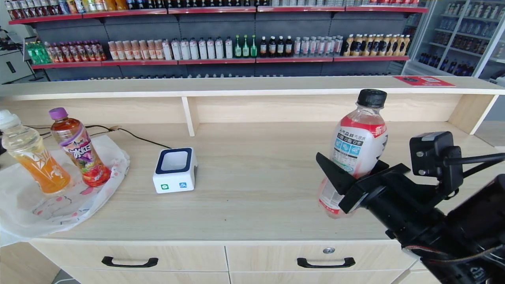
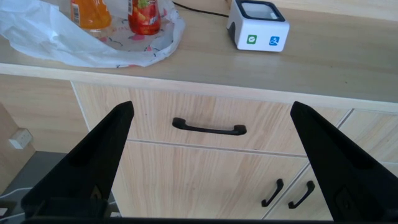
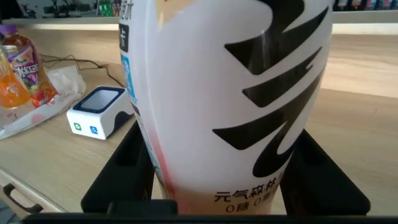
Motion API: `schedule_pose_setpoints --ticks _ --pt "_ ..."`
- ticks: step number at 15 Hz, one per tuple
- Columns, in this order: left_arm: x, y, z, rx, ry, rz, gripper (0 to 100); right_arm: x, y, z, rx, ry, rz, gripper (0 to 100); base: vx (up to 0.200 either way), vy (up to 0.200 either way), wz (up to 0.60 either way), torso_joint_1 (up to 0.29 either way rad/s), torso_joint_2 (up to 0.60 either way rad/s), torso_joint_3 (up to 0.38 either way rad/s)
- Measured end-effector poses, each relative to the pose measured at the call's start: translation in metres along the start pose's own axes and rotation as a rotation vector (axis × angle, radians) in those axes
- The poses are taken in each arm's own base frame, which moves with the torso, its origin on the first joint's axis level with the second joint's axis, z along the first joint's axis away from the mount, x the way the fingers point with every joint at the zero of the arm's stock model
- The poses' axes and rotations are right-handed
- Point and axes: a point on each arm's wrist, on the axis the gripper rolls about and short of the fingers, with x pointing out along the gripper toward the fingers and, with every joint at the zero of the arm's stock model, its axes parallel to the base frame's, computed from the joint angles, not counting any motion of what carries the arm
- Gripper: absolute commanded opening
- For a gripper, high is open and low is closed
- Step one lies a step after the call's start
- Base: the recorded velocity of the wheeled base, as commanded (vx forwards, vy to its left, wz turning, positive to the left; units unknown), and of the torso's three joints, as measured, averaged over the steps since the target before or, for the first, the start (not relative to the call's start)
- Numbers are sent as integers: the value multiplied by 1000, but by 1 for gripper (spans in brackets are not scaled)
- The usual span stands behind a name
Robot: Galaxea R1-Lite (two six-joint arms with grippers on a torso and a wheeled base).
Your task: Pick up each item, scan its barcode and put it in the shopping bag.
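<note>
Right claw (image 1: 351, 171): clamped on bottle (image 1: 358, 142), upright, possibly off tabletop (image 1: 256, 185).
Scanner (image 1: 174, 170): well to bottle's left.
Left claw (image 2: 211, 109): wide, empty.

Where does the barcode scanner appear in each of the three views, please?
Head view: scanner on the counter, left of centre, right of the shopping bag.
Left wrist view: scanner on the counter beside the shopping bag.
Right wrist view: scanner between the shopping bag and the gripped bottle.
Shared landmark: the shopping bag.
</note>
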Motion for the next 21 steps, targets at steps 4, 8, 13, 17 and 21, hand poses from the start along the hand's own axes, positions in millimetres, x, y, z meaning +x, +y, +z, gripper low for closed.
schedule_pose_setpoints --ticks 4,8,13,17,21 --pt "0 0 0 -5 0 1 100 17 -1 -6 -5 -1 -21 0 0 100 0 -1 1 1" --pt "0 0 0 -6 0 -1 100 22 -1 -5 0 -18 -25 0 0 200 0 2 1 4" --pt "0 0 0 -7 -2 0 100 23 -1 -3 2 -24 -25 0 0 200 0 1 1 1" --pt "0 0 0 -7 -2 1 100 23 -1 1 6 -41 -26 0 0 200 0 1 4 5" --pt "0 0 0 -7 -2 0 100 18 -2 8 11 -59 -28 0 0 200 0 4 2 2"
